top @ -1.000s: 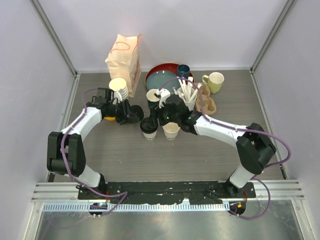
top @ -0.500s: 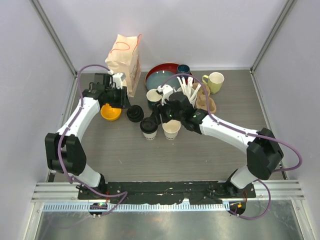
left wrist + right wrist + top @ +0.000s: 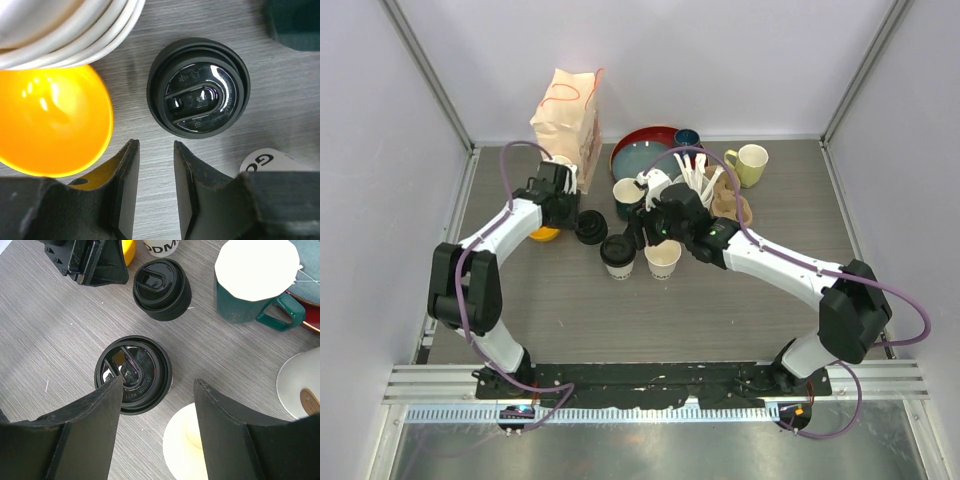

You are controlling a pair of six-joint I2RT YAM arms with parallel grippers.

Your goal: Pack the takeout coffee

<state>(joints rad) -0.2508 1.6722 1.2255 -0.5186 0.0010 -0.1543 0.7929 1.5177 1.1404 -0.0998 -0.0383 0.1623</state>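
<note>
One takeout coffee cup (image 3: pixel 618 255) stands with a black sip lid (image 3: pixel 133 374) on it. Beside it is a cream cup (image 3: pixel 663 258) with no lid, also in the right wrist view (image 3: pixel 192 452). My right gripper (image 3: pixel 157 385) hangs open above these two, its left finger over the lid's edge, holding nothing; from the top camera it (image 3: pixel 645 232) is just behind the cups. A loose stack of black lids (image 3: pixel 590 228) lies to their left. My left gripper (image 3: pixel 155 150) is open and empty just short of the lid stack (image 3: pixel 197 94), next to it from above (image 3: pixel 570 208).
An orange bowl (image 3: pixel 50 120) and stacked white cups (image 3: pixel 65 25) flank the left gripper. A paper bag (image 3: pixel 568 115) stands at the back left. A teal mug (image 3: pixel 250 302) with a white inside, a red tray (image 3: pixel 645 155), a stirrer cup (image 3: pixel 697 195) and a yellow-green mug (image 3: pixel 752 163) crowd behind.
My left gripper pulled back from the lid stack toward the bag, then came partway back toward it, its jaws a little narrower. The right gripper shifted slightly back and stays open.
</note>
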